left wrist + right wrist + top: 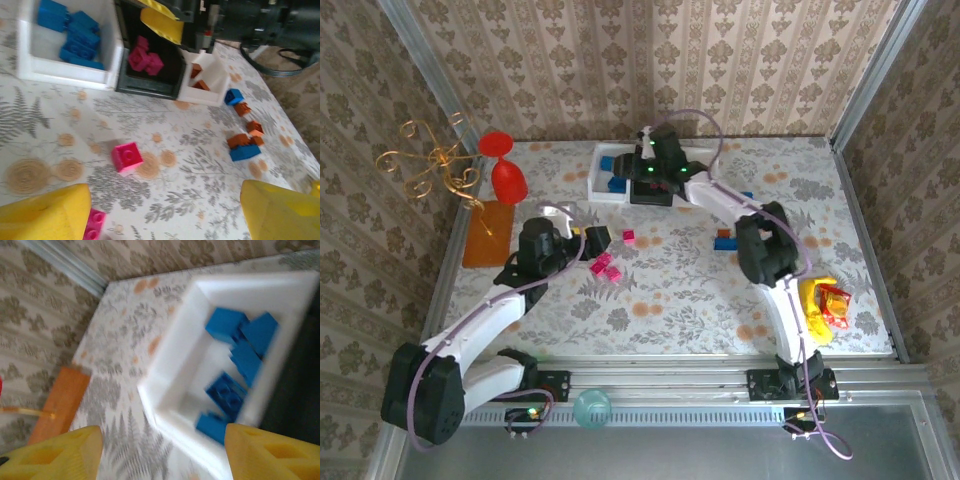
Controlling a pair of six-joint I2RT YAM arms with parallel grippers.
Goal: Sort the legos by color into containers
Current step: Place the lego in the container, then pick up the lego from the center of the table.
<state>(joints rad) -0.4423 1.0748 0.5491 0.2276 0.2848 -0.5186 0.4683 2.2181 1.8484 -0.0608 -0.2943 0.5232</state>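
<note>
Three containers stand in a row at the back. A white bin (30, 65) holds several blue legos (75, 37). The black bin (150, 90) beside it holds pink ones (145, 60), and a second white bin (205, 95) holds orange-brown ones. My right gripper (160, 455) hangs open over the right side of the blue bin (165, 370), nothing between its fingers. My left gripper (162, 215) is open over the table, with a pink lego (127, 157) ahead of it and another (94, 225) by its left finger. Orange and blue bricks (245, 145) lie to the right.
A red goblet (505, 170) and a gold wire ornament (430, 165) stand at the back left above a flat orange mat (487, 233). A yellow object (823, 308) lies at the right front. Wallpapered walls close in three sides.
</note>
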